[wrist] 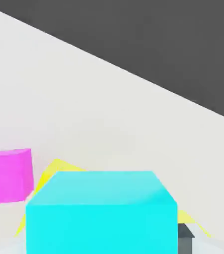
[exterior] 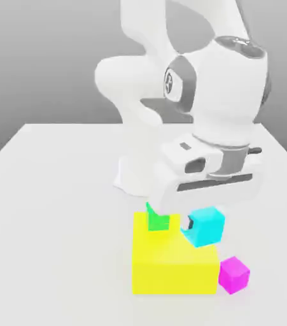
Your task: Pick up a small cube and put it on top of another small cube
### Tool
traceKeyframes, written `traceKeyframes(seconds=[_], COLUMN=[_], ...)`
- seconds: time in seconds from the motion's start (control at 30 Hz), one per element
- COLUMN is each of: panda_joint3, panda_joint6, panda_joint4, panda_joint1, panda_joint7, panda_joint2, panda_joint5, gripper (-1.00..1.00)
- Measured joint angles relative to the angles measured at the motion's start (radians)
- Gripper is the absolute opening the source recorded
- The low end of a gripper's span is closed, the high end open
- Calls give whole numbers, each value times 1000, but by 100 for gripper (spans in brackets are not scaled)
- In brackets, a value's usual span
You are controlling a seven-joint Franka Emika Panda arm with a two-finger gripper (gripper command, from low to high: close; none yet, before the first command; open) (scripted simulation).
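The small cube (exterior: 205,228) is plain cyan and sits tilted over the exterior view's right part of the big yellow block (exterior: 171,264). My gripper (exterior: 202,225) hangs from the white hand straight above and is shut on this cube; a dark fingertip (exterior: 188,223) presses its side. In the hand view the cyan cube (wrist: 101,213) sits close up, with one dark fingertip (wrist: 186,239) beside it and the yellow block (wrist: 54,171) showing behind. A green cube (exterior: 158,221) rests on the yellow block's top, to the exterior view's left of the cyan cube.
A magenta cube (exterior: 234,274) (wrist: 7,176) lies on the white table (exterior: 56,210) against the yellow block's side at the exterior view's right. The arm's white base (exterior: 133,175) stands just behind the block.
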Motion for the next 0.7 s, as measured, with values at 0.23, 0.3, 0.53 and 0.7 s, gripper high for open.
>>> traceKeyframes(seconds=[0.23, 0.3, 0.53, 0.7], panda_joint3=[-86, -114, -150, -148], panda_joint6=[-69, -89, 42, 148], panda_joint4=[-178, -229, -346, -370], panda_joint1=[16, 24, 31, 30], panda_joint7=[-176, -225, -304, -305], panda_joint2=[-253, -325, -313, -230], panda_joint5=[76, 95, 130, 130], gripper=[-100, -100, -100, 100])
